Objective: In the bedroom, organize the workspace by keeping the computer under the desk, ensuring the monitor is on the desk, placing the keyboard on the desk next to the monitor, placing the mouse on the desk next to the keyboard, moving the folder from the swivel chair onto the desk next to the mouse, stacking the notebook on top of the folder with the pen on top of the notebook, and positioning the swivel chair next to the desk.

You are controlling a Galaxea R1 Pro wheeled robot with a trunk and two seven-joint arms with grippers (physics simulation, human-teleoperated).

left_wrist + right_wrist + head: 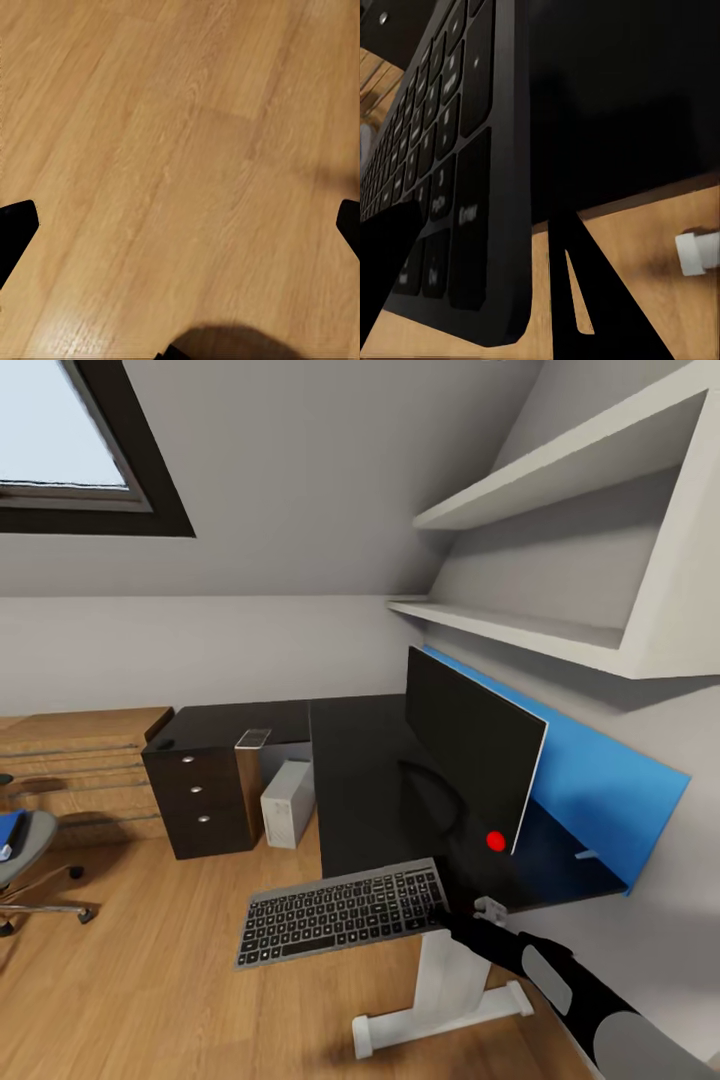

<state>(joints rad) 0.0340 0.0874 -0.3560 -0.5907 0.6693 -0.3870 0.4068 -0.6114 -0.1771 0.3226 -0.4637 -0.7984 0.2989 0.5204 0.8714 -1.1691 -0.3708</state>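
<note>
Right now the right gripper (447,913), lower centre-right of the head frame, is clamped on the keyboard's (340,912) right end; in the right wrist view one dark finger (386,262) lies over the keys and the other (585,300) sits under the edge. Keyboard (457,172) is held just off the desk's (360,780) front edge, mostly hanging over the floor (170,1000), near end tipped slightly down. Monitor (470,760) stands on the desk just behind, mid-right, with a blue panel (610,780) on the wall behind it. Computer (287,803) stands on the floor under the desk's left wing, beside the drawers (198,795). Chair (30,850) at far left edge, something blue (10,830) on its seat. Left gripper (180,225) is spread wide, fingertips (15,225) at the wrist frame's sides over bare floor (180,135).
</note>
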